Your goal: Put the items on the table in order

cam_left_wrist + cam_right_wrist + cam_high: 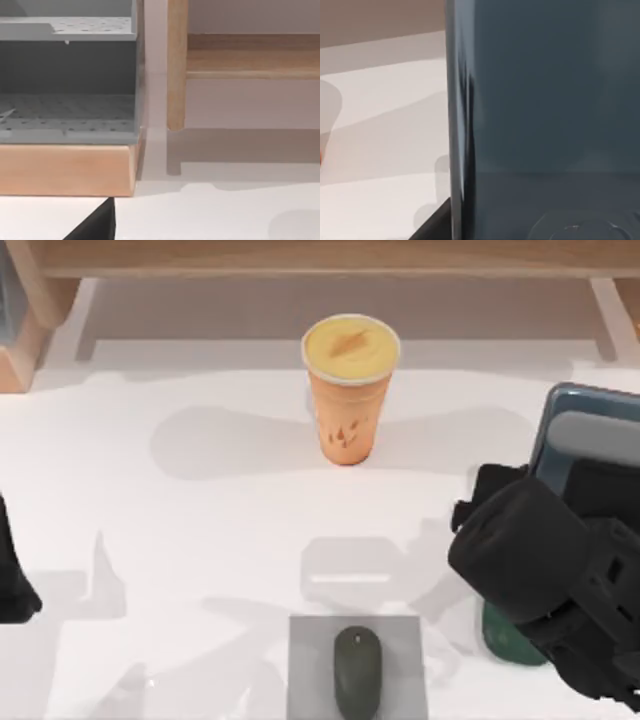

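Right up against the right wrist camera is the phone (545, 100), a tall blue-grey slab with a smooth face and a darker edge running down its side. From above, the phone (572, 420) stands at the table's right side, upper corner showing, the rest behind the right arm. That right gripper (545, 570) sits over the phone's lower part, just above the dark green phone stand (503, 640) peeking out beneath it. Whether its fingers are apart or closed on the phone, I cannot tell; the arm's body covers them.

Centre of the table (180, 540), toward the back: one orange drink cup (349, 390), upright, yellow lid on top, dark markings on its side, well apart from everything else.

Front centre: one small dark olive-grey mouse (357, 672), lying on the flat grey square pad (310, 660), roughly in its middle.

So the count: one phone, one cup, one mouse, one pad, one stand.

Along the back runs a light wooden shelf (300, 260). The left wrist view looks at its post (176, 65) and at a grey perforated tray unit (67, 75) sitting on a wooden base; nothing can be made out on its tiers.

The left arm is parked at the table's left edge, the left gripper (12, 585) just a dark shape there; its fingers cannot be judged.
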You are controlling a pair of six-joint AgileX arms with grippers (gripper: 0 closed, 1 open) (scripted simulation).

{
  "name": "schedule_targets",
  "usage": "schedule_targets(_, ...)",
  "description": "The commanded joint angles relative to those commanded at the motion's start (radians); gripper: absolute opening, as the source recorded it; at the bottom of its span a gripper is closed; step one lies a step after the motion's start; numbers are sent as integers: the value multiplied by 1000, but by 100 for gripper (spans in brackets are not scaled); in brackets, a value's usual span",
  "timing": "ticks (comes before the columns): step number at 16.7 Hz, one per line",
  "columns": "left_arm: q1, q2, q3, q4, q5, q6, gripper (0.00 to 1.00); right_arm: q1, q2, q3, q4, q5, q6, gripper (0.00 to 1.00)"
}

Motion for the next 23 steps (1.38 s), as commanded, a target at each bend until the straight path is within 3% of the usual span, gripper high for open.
schedule_targets(1,0,0,0,0,0,0,100,0,0,0,0,0,0,0)
schedule_targets(14,0,0,0,0,0,0,100,0,0,0,0,0,0,98)
schedule_targets(23,0,0,0,0,0,0,100,1,-1,0,0,0,0,100)
